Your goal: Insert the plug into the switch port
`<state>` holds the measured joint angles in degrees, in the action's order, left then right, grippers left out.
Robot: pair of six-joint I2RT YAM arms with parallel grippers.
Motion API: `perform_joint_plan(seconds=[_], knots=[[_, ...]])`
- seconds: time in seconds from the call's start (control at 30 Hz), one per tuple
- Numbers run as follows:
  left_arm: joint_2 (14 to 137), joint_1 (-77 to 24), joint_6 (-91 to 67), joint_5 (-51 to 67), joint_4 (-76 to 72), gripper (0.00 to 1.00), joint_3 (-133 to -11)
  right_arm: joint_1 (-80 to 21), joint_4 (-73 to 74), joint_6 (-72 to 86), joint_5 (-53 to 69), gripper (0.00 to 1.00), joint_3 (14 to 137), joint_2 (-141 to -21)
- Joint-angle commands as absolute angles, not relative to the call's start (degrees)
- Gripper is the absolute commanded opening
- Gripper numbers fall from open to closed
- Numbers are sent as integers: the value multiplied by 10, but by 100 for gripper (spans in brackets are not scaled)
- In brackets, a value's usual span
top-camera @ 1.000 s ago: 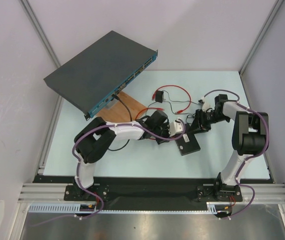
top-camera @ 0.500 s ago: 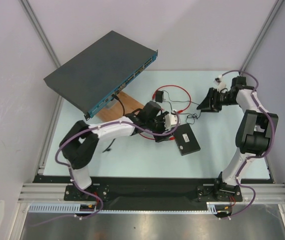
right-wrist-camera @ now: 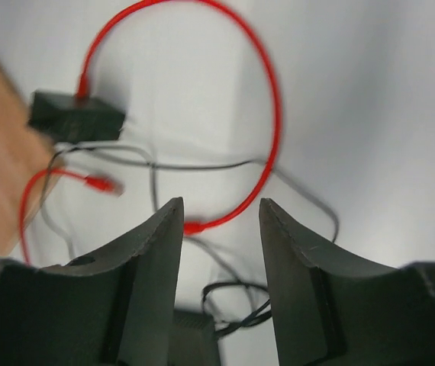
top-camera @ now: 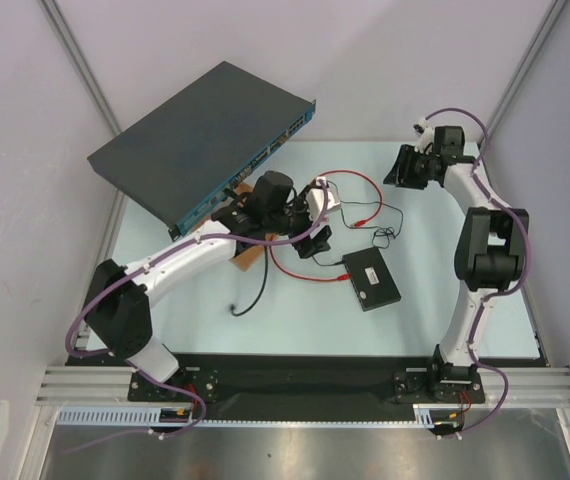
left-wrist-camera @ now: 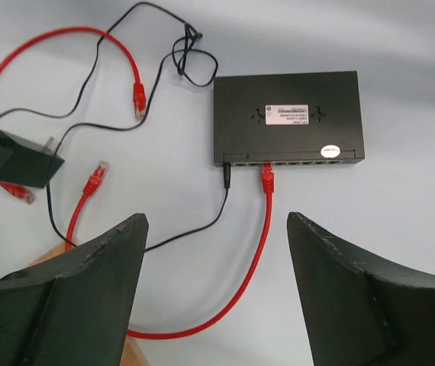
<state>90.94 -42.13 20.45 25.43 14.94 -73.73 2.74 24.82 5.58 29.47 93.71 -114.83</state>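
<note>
The switch [left-wrist-camera: 288, 114] is a small flat black box with a white label, lying on the pale table [top-camera: 435, 300]. The plug [left-wrist-camera: 266, 175] on the thin red cable [left-wrist-camera: 248, 267] sits in a port in the box's left edge, next to a black power lead [left-wrist-camera: 227, 177]. My left gripper [left-wrist-camera: 217, 293] hangs open well back from the box, with nothing between its fingers. Seen from above, the left gripper [top-camera: 310, 235] is left of the switch [top-camera: 370, 278]. My right gripper [top-camera: 403, 167] is raised at the back right, open and empty [right-wrist-camera: 221, 221].
The large dark rack unit [top-camera: 200, 140] with a blue front stands tilted at the back left over a wooden board [top-camera: 250, 255]. A black adapter cube [left-wrist-camera: 19, 160] and two loose red plugs [left-wrist-camera: 138, 95] [left-wrist-camera: 95, 179] lie left of the switch. A thicker black cable [top-camera: 255, 290] trails forward.
My left gripper has opened and drawn back from the switch toward the rack unit. The right arm has swung away from the switch to the back right, its jaws a little wider.
</note>
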Motion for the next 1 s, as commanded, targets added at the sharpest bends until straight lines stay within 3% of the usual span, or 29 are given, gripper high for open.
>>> perform_joint_plan(seconds=[0.0, 0.4, 0.7, 0.8, 0.97], knots=[[891, -413, 179, 240, 169, 79, -754, 15, 198, 82, 187, 49, 987, -1190], [889, -391, 155, 245, 144, 82, -752, -25, 207, 47, 138, 47, 1024, -1280], [894, -384, 183, 415, 126, 84, -755, -35, 199, 33, 118, 41, 1025, -1309], [903, -385, 173, 434, 116, 84, -765, -36, 200, 23, 103, 36, 1024, -1317], [918, -389, 158, 482, 78, 85, -779, -35, 215, 13, 110, 10, 1024, -1323]])
